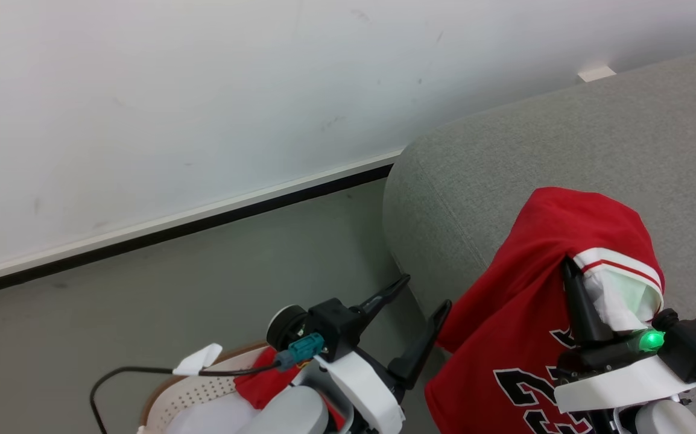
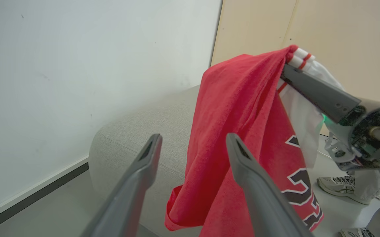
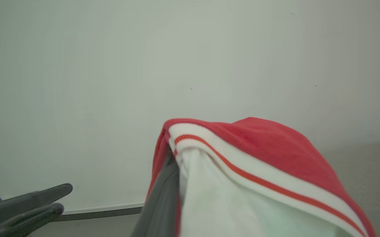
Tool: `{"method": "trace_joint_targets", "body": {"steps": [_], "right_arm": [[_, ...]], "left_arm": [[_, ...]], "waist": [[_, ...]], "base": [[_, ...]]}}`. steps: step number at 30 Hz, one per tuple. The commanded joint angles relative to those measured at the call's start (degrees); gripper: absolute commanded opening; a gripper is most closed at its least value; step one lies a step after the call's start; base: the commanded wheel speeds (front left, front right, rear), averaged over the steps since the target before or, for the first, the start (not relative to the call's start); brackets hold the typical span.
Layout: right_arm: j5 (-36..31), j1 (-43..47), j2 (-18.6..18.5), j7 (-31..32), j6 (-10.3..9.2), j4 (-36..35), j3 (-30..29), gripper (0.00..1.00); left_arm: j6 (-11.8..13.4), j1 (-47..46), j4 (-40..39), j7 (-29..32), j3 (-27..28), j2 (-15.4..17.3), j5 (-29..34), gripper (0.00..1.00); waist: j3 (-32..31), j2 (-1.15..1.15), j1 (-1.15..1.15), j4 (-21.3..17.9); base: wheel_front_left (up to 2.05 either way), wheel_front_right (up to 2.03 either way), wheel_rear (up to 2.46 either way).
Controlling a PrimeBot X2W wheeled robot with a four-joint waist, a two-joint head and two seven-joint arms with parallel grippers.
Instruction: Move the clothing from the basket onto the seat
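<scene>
Jersey (image 1: 505,301), one, matte red with numbers, pinched by right gripper (image 1: 567,266) at four o'clock over one grey cloth seat (image 1: 505,157), one more red garment (image 1: 260,381) in one white holey basket (image 1: 200,389) at seven o'clock, left gripper (image 1: 426,292) wide open, empty

- Light was bright, even and diffuse in every view; the white wall (image 1: 173,90) looked flat and matte.
- Shadows were faint; the seat (image 1: 655,150) was only slightly darker on its rounded side.
- A green lamp (image 1: 651,340) glowed beside the jersey (image 1: 523,301), tinting its white lining.
- The right wrist view was soft, its near fabric blurred.
- In the left wrist view, the left gripper (image 2: 191,141) showed its fingers (image 2: 134,187) blurred toward the bottom edge.
</scene>
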Motion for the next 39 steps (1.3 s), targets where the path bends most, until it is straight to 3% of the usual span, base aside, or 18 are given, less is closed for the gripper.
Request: {"method": "trace_joint_targets", "body": {"steps": [1, 9, 18, 31, 39], "right_arm": [[0.1, 0.5, -0.3, 0.0, -0.11, -0.3, -0.3, 0.00], [3.9, 0.6, 0.9, 0.0, -0.11, -1.4, -1.5, 0.00], [9.6, -8.6, -3.8, 0.0, -0.11, 0.4, 0.5, 0.00], [19.4, -33.0, -18.2, 2.6, -0.11, 12.0, 0.7, 0.00], [17.3, -46.5, -27.1, 2.8, -0.11, 20.9, -2.8, 0.00]], "left_arm": [[-0.1, 0.1, 0.1, -0.2, -0.1, 0.1, 0.5, 1.00], [-0.2, -0.4, 0.6, -0.4, -0.4, -0.1, 1.2, 1.00], [-0.4, -2.1, 0.4, -0.3, -0.7, 0.6, 2.1, 1.00], [0.1, -6.9, -2.5, 1.3, 0.2, 4.0, 3.2, 1.00], [1.4, -8.1, -6.5, 3.3, 1.6, 7.6, 3.4, 1.00]], "waist": [[0.1, 0.00, 0.00, -0.4], [0.7, 0.00, 0.00, -0.4], [5.5, 0.00, 0.00, 2.3], [18.1, 0.00, 0.00, 8.2], [25.3, 0.00, 0.00, 10.8]], "base": [[0.00, 0.00, 0.00], [0.00, 0.00, 0.00], [0.00, 0.00, 0.00], [0.00, 0.00, 0.00], [0.00, 0.00, 0.00]]}}
